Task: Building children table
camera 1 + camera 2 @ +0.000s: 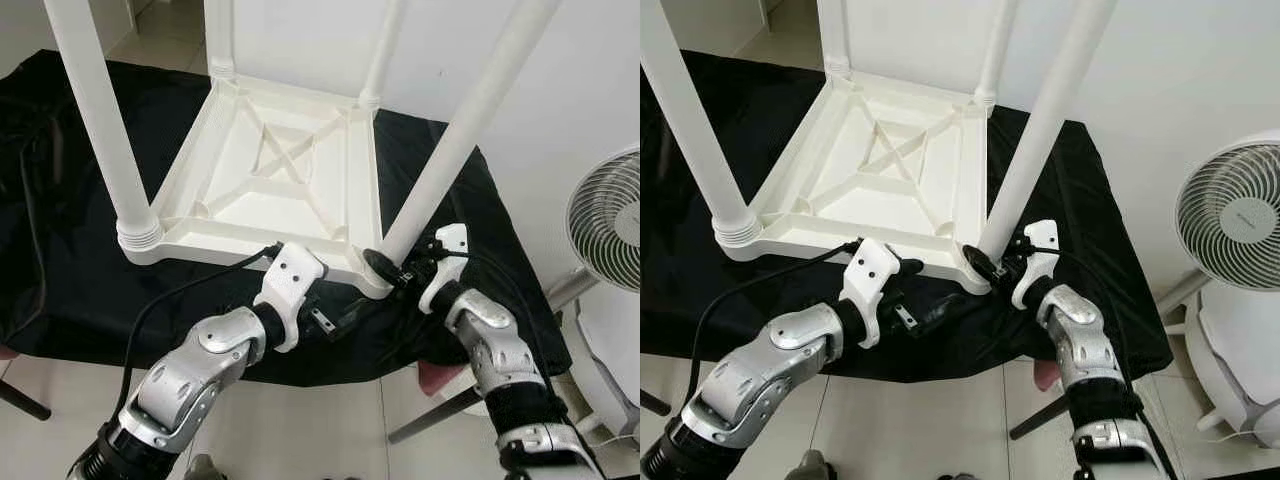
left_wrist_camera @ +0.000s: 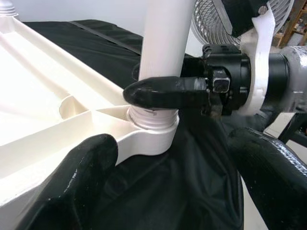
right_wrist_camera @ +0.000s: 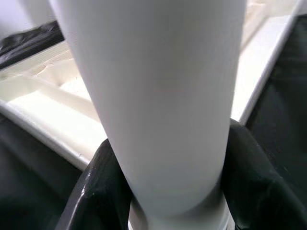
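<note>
Upturned white table top (image 1: 270,170) is lying on a black cloth (image 1: 70,250), its four legs pointing up. Near-left leg (image 1: 100,120) is standing seated in its corner socket. Left gripper (image 1: 318,322) is sitting at the near edge of the table top, fingers apart, one black finger (image 2: 72,182) against the rim. Right gripper (image 1: 385,268) is clamping its fingers around the base of the near-right leg (image 1: 470,125). A white fan (image 1: 605,215) is standing far right.
</note>
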Controlling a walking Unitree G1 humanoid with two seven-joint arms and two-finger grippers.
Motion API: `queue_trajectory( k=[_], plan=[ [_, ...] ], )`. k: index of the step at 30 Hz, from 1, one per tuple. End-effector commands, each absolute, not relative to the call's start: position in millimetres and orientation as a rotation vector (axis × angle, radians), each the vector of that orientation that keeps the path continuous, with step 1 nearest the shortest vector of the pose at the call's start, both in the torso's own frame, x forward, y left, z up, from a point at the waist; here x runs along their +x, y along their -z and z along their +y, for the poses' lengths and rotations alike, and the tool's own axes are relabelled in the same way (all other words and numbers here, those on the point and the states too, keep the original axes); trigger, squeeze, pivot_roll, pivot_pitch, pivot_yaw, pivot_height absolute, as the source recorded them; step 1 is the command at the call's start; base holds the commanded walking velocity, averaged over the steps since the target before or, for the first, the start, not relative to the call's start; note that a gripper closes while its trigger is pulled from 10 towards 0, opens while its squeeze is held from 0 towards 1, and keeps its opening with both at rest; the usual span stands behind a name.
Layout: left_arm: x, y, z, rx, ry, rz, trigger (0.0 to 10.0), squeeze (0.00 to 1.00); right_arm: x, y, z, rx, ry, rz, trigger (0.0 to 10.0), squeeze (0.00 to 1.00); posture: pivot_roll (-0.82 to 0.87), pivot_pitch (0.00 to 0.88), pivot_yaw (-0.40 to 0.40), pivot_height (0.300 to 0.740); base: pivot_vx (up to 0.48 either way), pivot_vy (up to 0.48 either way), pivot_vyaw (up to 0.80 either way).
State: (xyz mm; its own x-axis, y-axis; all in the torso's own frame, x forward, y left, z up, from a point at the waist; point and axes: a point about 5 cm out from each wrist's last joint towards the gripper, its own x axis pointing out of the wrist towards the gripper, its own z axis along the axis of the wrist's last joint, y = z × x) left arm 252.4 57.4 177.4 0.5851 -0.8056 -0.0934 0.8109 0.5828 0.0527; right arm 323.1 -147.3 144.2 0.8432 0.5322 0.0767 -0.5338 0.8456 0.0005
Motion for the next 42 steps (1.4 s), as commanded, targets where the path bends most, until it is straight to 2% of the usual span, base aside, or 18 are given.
queue_trajectory(
  k=[1, 5, 6, 7, 9, 11, 15, 24, 25, 32, 37, 38, 41, 42],
  plan=[
    [248.0, -174.5, 53.1, 0.09, 1.008, 0.08, 10.0, 0.0, 316.4, -135.0, -142.5, 0.044, -0.522, -0.034, 10.0, 0.0, 0.08, 0.117, -0.127, 0.74, 0.0, 0.0, 0.0],
    [248.3, -174.4, 53.3, 0.088, 1.004, 0.079, 10.0, 0.0, 313.9, -133.9, -136.3, 0.083, -0.415, -0.031, 10.0, 0.0, 0.08, 0.116, -0.13, 0.74, 0.0, 0.0, 0.0],
    [247.5, -174.3, 52.5, 0.085, 1.006, 0.079, 10.0, 0.0, 313.3, -133.0, -134.5, 0.128, -0.259, -0.017, 10.0, 0.0, 0.08, 0.117, -0.131, 0.74, 0.0, 0.0, 0.0],
    [247.5, -174.3, 52.5, 0.085, 1.006, 0.079, 10.0, 0.0, 313.3, -133.0, -134.5, 0.128, -0.259, -0.017, 10.0, 0.0, 0.08, 0.117, -0.131, 0.74, 0.0, 0.0, 0.0],
    [247.0, -173.8, 51.4, 0.083, 1.007, 0.08, 10.0, 0.0, 310.6, -134.2, -136.3, 0.07, -0.062, -0.023, 10.0, 0.0, 0.08, 0.116, -0.132, 0.74, 0.0, 0.0, 0.0],
    [247.0, -173.8, 51.4, 0.083, 1.007, 0.08, 10.0, 0.0, 310.6, -134.2, -136.3, 0.07, -0.062, -0.023, 10.0, 0.0, 0.08, 0.116, -0.132, 0.74, 0.0, 0.0, 0.0],
    [247.6, -173.7, 51.0, 0.08, 1.006, 0.079, 10.0, 0.0, 306.5, -132.5, -135.3, 0.064, 0.088, -0.005, 10.0, 0.0, 0.08, 0.114, -0.137, 0.74, 0.0, 0.0, 0.0],
    [247.2, -173.4, 51.0, 0.08, 1.004, 0.079, 10.0, 0.0, 303.3, -134.5, -134.1, 0.054, 0.104, 0.0, 10.0, 0.0, 0.08, 0.109, -0.139, 0.74, 0.0, 0.0, 0.0],
    [247.5, -173.5, 51.2, 0.08, 1.002, 0.078, 10.0, 0.0, 302.8, -135.2, -133.2, 0.07, 0.099, -0.007, 10.0, 1.0, 0.08, 0.106, -0.142, 0.74, 0.0, 0.0, 0.0],
    [246.9, -173.1, 51.4, 0.08, 0.998, 0.077, 10.0, 0.0, 305.7, -140.8, -132.6, 0.103, 0.048, -0.031, 10.0, 1.0, 0.09, 0.098, -0.147, 0.74, 0.0, 0.0, 0.0],
    [247.3, -173.1, 52.0, 0.082, 0.994, 0.075, 10.0, 0.0, 318.4, -151.2, -147.2, 0.103, -0.145, -0.056, 10.0, 1.0, 0.1, 0.094, -0.148, 0.74, 0.0, 0.0, 0.0],
    [247.8, -173.4, 52.0, 0.083, 0.994, 0.074, 10.0, 0.0, 322.8, -154.5, -155.5, 0.089, -0.229, -0.058, 10.0, 0.0, 0.1, 0.091, -0.148, 0.74, 0.0, 0.0, 0.0],
    [248.1, -173.6, 52.0, 0.083, 0.995, 0.074, 10.0, 0.0, 324.6, -156.2, -159.5, 0.082, -0.272, -0.058, 10.0, 0.0, 0.1, 0.089, -0.147, 0.74, 0.0, 0.0, 0.0],
    [248.8, -173.8, 52.2, 0.085, 0.994, 0.073, 10.0, 0.0, 327.1, -158.7, -165.5, 0.049, -0.339, -0.062, 10.0, 0.0, 0.1, 0.088, -0.144, 0.74, 0.0, 0.0, 0.0]
  ],
)
